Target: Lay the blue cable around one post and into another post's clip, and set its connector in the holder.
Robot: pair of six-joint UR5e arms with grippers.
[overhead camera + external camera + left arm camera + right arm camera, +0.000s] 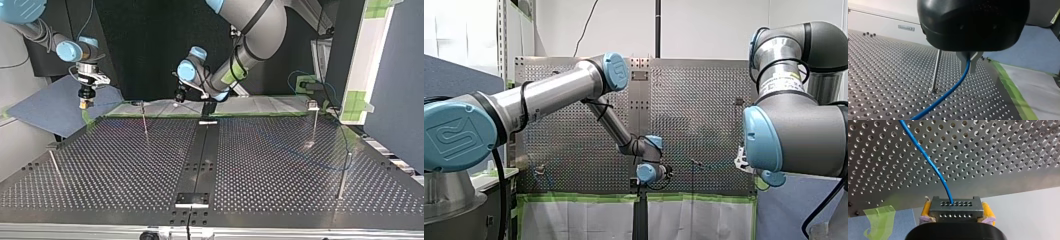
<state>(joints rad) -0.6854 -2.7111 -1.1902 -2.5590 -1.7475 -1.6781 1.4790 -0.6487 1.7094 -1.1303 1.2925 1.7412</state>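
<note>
In the right wrist view my right gripper (955, 211) is shut, its yellow pads (926, 208) clamping a dark grey connector (954, 206). The blue cable (930, 161) leaves the connector and runs out over the perforated table. My left gripper (968, 65) is black with metal fingers and is shut on the blue cable (948, 93), which hangs down to the table beside a thin metal post (935, 72). In the top view my right gripper (86, 103) hovers off the table's far left corner, and my left gripper (179, 96) is near the far edge's middle, close to a post (144, 120).
More thin posts (314, 125) (344, 175) (55, 165) stand on the perforated table (280, 190). A black rail (200, 160) runs down its middle to a bracket (192, 199). Green tape (1010, 87) lines the far edge, and a blue mat (50, 110) lies beyond the corner.
</note>
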